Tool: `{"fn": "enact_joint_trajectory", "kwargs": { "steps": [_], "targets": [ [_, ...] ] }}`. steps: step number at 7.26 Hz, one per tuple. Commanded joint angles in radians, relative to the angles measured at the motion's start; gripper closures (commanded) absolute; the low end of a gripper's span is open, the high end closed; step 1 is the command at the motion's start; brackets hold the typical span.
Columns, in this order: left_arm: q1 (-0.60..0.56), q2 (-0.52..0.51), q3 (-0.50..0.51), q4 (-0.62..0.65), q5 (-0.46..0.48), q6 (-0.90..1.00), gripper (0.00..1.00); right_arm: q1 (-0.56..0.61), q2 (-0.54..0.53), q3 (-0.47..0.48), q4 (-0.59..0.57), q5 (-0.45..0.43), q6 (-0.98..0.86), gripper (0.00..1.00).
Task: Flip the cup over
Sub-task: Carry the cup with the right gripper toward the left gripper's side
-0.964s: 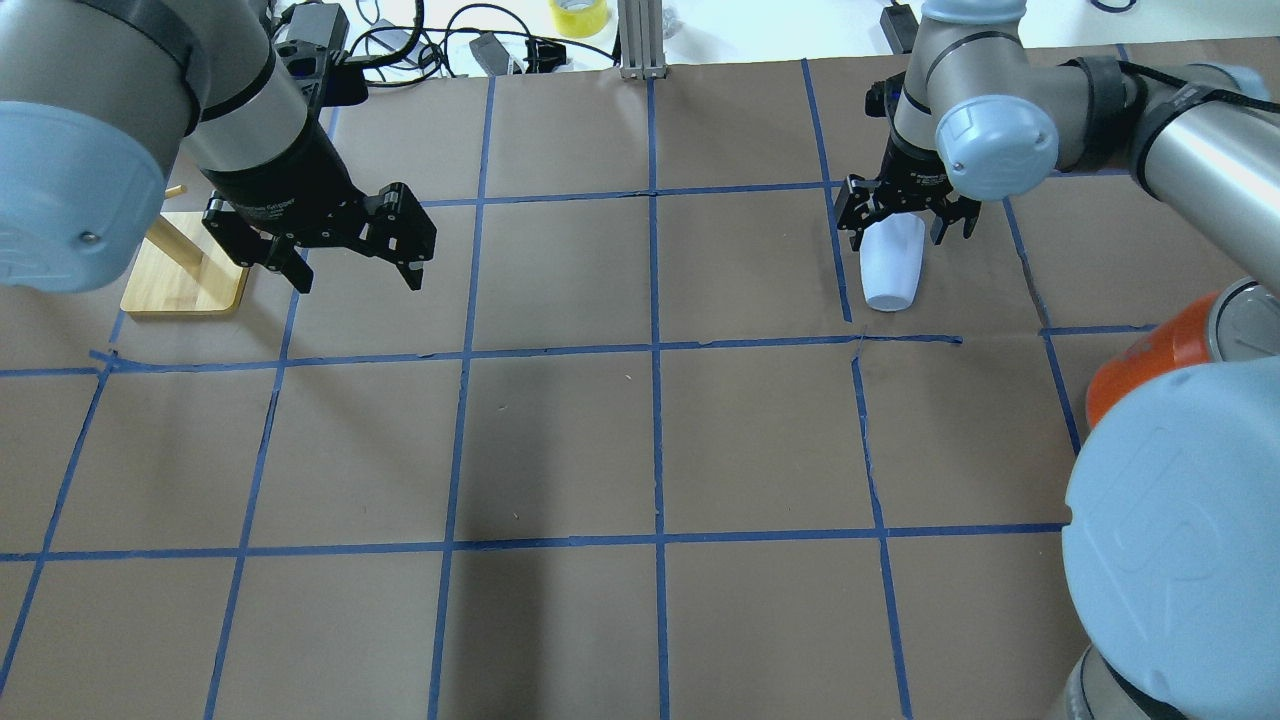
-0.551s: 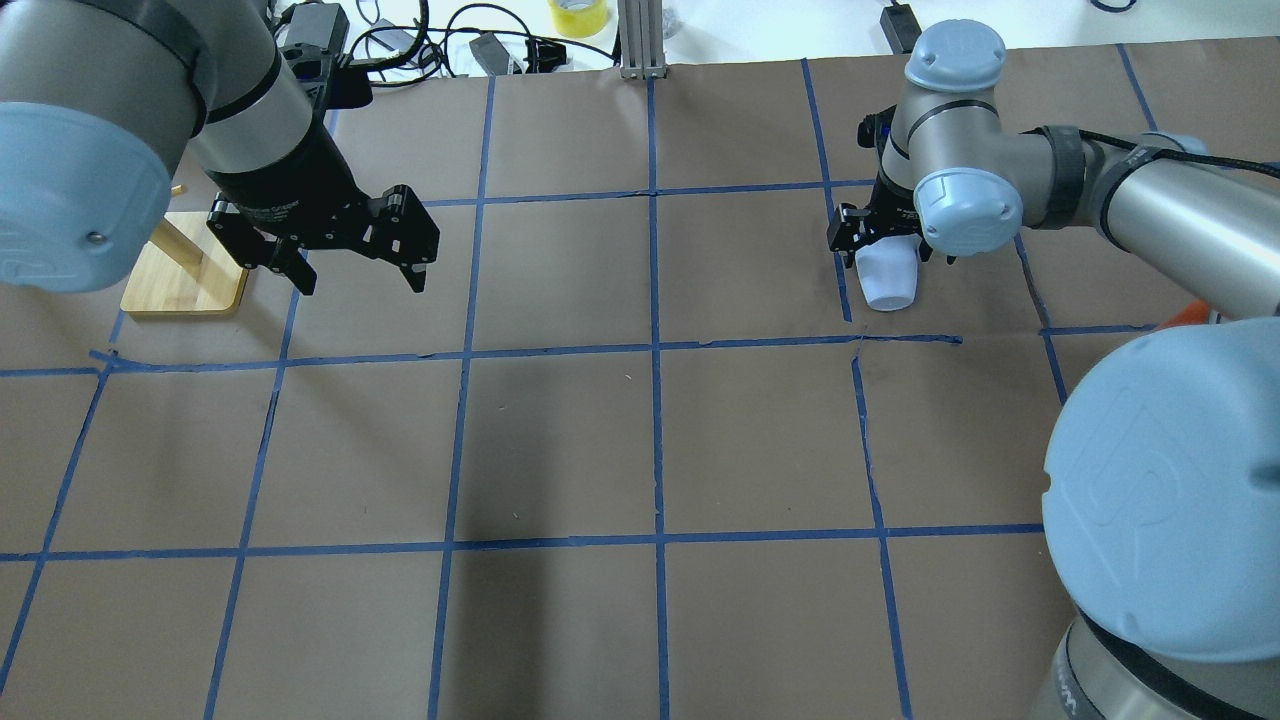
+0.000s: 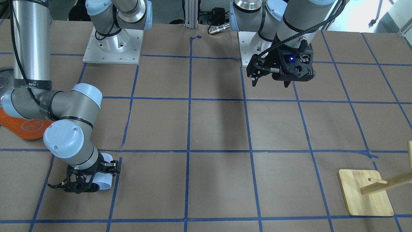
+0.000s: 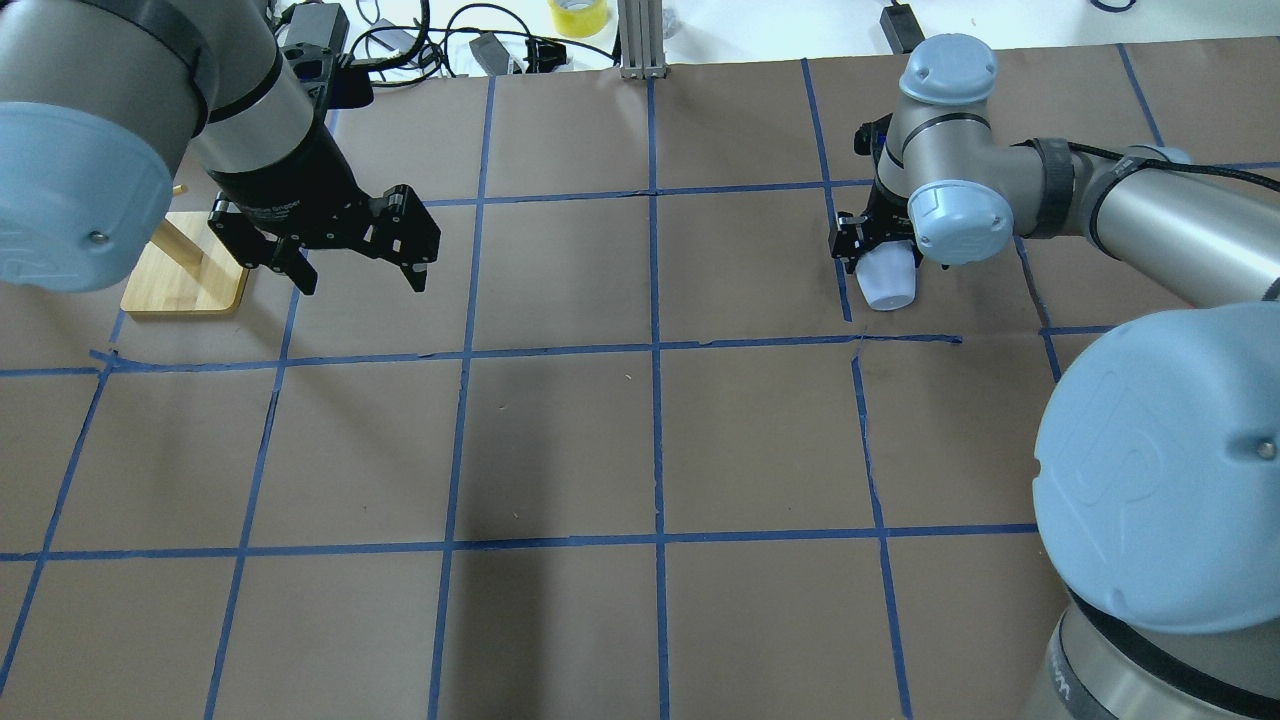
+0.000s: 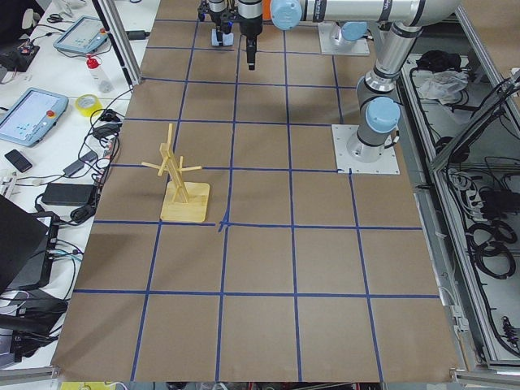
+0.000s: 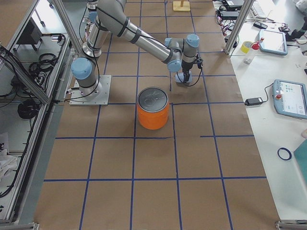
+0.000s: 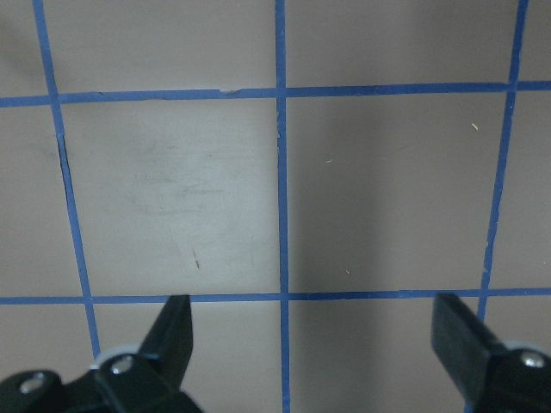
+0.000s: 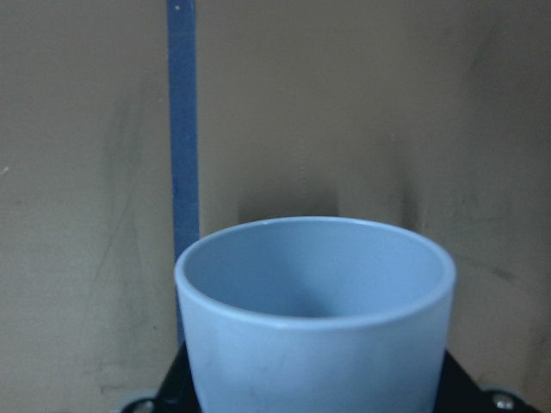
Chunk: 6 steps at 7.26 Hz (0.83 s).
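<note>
The cup [image 4: 887,288] is a small pale blue-white tumbler at the table's far right. My right gripper [image 4: 880,262] is closing on it as it lies on its side on the brown paper. In the right wrist view the cup [image 8: 318,344] fills the lower frame, its blue-grey mouth pointing toward the camera. In the front view the cup [image 3: 105,184] shows between the black fingers of the right gripper [image 3: 85,178]. My left gripper [image 4: 355,270] hangs open and empty over the far left of the table, and its two fingers [image 7: 172,335] stand wide apart.
A large orange can [image 6: 153,108] with a silver top stands near the right arm and also shows in the front view [image 3: 22,127]. A wooden peg stand [image 4: 185,275] sits at the far left. Blue tape lines grid the brown table [image 4: 650,440].
My right gripper has come down over the cup, so less of it shows. The right elbow has swung in front of the orange can. The left arm has not moved.
</note>
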Motion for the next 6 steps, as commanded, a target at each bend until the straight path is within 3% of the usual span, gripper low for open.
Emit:
{"fn": "enact_joint_trajectory", "kwargs": {
  "steps": [1,4,5,6],
  "targets": [
    [0.0,0.0,0.0,0.0,0.002,0.0,0.0,0.003,-0.003,-0.023,0.021,-0.051,-0.071,0.78],
    [0.0,0.0,0.0,0.002,0.002,0.0,0.0,0.044,-0.013,-0.118,0.196,-0.128,-0.495,0.82],
    [0.0,0.002,0.002,0.002,0.002,0.002,0.0,0.067,-0.014,-0.157,0.26,-0.118,-0.595,0.82],
    [0.0,0.002,0.002,0.003,0.002,0.003,0.0,0.101,-0.013,-0.166,0.259,-0.122,-0.718,0.85]
  ]
}}
